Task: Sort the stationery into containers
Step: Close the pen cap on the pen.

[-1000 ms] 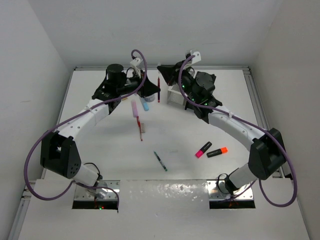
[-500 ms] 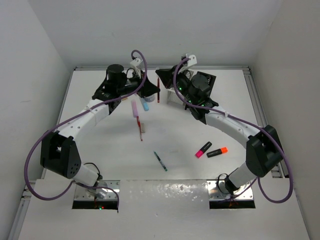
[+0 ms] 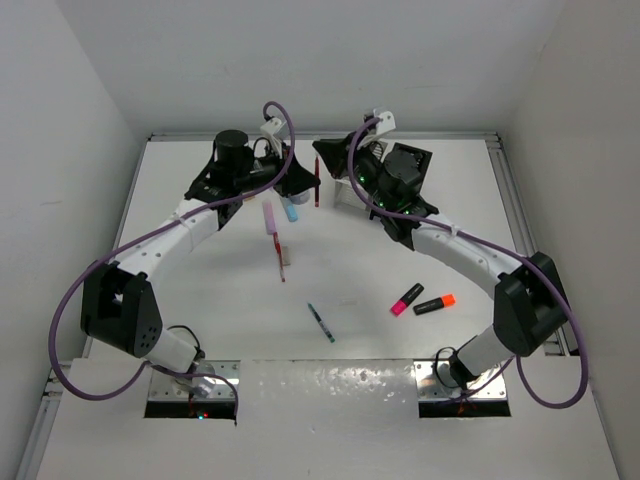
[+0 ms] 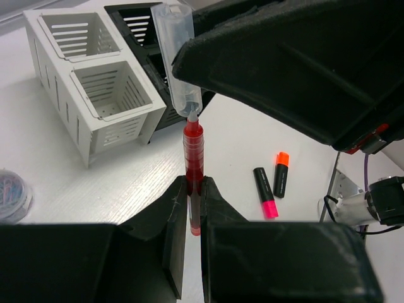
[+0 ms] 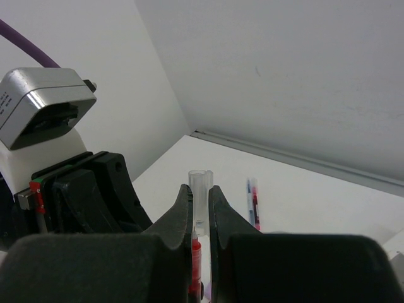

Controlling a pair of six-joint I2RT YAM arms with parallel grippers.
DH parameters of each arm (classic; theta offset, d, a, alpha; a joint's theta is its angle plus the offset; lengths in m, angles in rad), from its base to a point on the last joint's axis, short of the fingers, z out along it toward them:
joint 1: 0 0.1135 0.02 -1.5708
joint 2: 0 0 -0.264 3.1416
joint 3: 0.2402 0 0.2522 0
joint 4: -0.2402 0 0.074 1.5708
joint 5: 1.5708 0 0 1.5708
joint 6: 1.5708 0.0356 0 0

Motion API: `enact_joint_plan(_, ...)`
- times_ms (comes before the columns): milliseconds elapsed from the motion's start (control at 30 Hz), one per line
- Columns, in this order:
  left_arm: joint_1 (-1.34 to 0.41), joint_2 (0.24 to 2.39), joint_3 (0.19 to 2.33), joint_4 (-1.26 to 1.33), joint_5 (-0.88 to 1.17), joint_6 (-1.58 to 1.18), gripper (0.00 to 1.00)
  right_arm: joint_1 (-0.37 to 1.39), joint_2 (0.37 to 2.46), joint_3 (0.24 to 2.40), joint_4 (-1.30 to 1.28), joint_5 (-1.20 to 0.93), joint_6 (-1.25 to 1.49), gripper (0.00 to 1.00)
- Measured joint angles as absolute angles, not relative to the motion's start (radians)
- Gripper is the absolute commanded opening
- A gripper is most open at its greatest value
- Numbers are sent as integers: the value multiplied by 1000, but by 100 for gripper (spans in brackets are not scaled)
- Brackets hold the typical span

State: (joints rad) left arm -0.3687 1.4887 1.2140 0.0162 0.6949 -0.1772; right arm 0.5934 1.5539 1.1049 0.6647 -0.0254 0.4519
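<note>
Left claw [image 4: 192, 186] is clenched on the lower barrel of a red pen [image 4: 193, 148], which is held upright clear of the bench [image 4: 240, 145]. Right claw [image 5: 201, 192] is clenched on the pen's clear cap [image 5: 201, 178], directly above the left claw, and the cap is off the pen, just over its tip. White bin [image 4: 63, 120] and black bin [image 4: 136, 16] are seen just beyond the left claw, to its right.

Risks, as judged:
- If the claws are drawn apart, the cap is only moved away from the pen's tip.
- If the left claw is released first, the pen would fall. It could slip or swing, and the bin opening could be missed.
- Contact between the claws is possible, since little clearance is seen.
</note>
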Motion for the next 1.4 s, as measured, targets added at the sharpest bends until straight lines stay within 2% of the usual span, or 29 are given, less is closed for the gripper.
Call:
enact_joint_plan(500,-371,1488,1209,27,673,-194,0,611,1545,1048,698,-5,476,0)
enact_joint_plan(900,-358,1489,1196,49,755,-276,0,609,1489,901,843,-15,475,0)
enact_joint_plan(1400,-365,1510,1196,-41,755,-186,0,640,1499,734,1039,42,437,0)
